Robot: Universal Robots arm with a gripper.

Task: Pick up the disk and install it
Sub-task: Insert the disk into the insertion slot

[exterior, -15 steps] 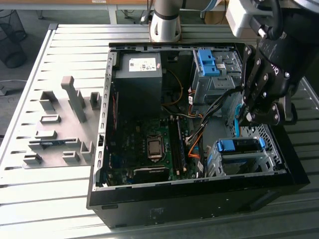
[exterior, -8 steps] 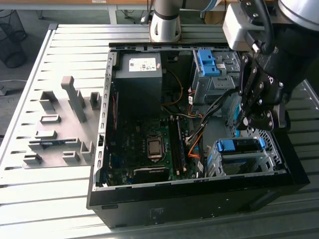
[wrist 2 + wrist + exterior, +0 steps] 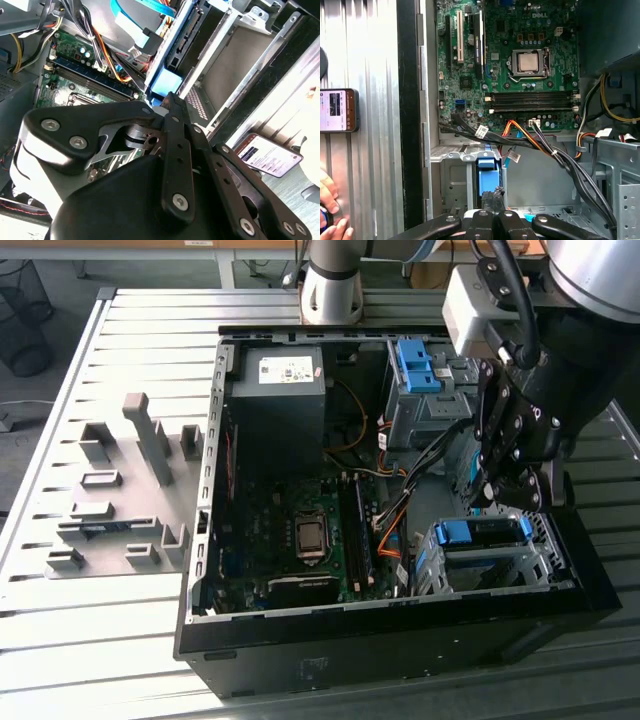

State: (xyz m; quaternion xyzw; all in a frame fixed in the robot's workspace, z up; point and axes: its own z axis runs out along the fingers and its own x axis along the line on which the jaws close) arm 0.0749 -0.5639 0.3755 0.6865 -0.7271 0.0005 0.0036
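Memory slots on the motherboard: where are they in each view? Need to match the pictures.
Exterior view: memory slots run along the motherboard, just to the exterior view's right of the processor socket.
First wrist view: the long dark slots lie between the processor socket and the drive cage.
Second wrist view: the slots sit beyond the gripper's black body, under the cable bundle.
Shared landmark: the orange cables beside the slots.

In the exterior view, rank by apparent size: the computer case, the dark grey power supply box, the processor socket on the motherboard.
1. Computer case, by far the largest.
2. Dark grey power supply box.
3. Processor socket, smallest.
The gaps are wide, so nearness to the camera does not change the order.
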